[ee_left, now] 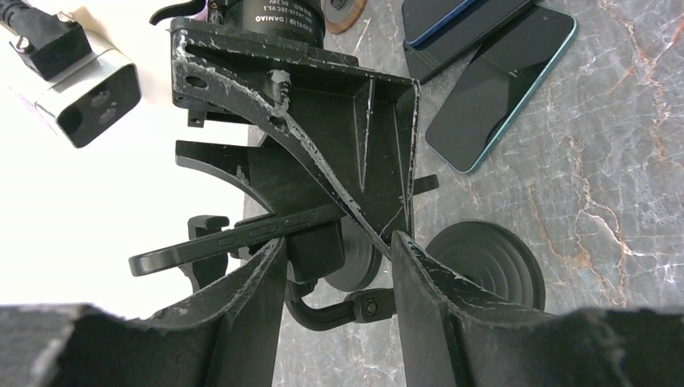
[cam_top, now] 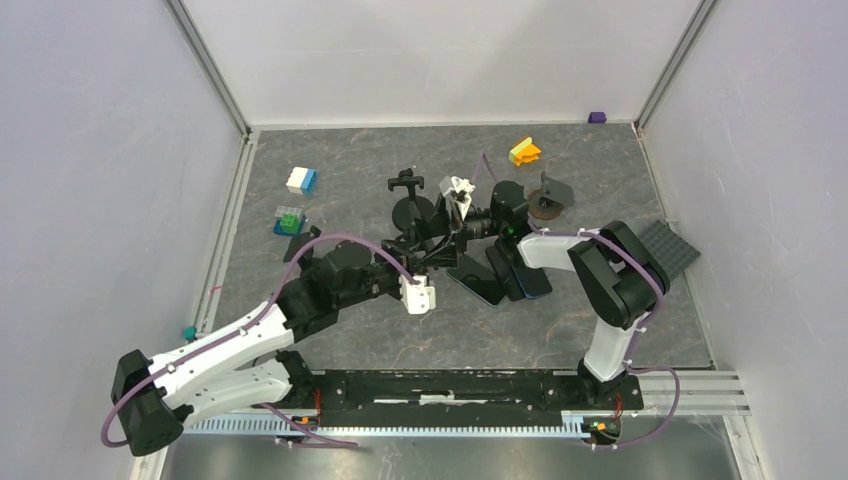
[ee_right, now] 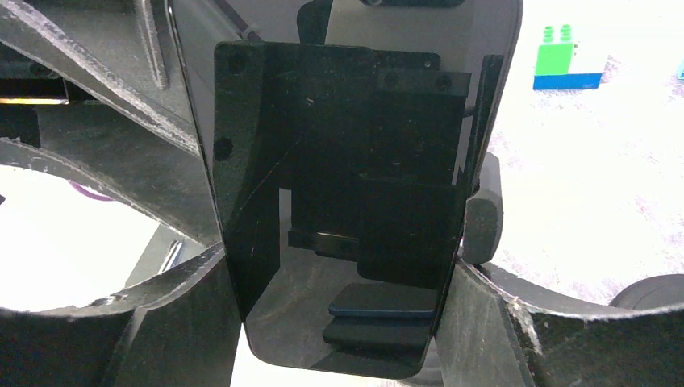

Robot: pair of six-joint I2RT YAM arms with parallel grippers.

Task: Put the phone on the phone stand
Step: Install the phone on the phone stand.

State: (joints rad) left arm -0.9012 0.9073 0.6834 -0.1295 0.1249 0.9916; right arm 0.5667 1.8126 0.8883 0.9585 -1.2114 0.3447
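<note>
From my console, the white-shelled left arm (cam_top: 215,350) and its twin, the white-shelled right arm (cam_top: 610,345), both show black joint housings. A thin purple cable (cam_top: 340,238) loops along each one. The left gripper's black plastic fingers (ee_left: 242,322) are scuffed grey along their edges, and a round black motor housing (ee_left: 274,18) carries white DAMIAO lettering.

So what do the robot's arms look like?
Both are chunky, made of black and white parts. The left arm and right arm each trail a purple cable. A little white box is fixed by the left wrist. The fingers are black, wedge-shaped and scratched pale along their edges.
</note>
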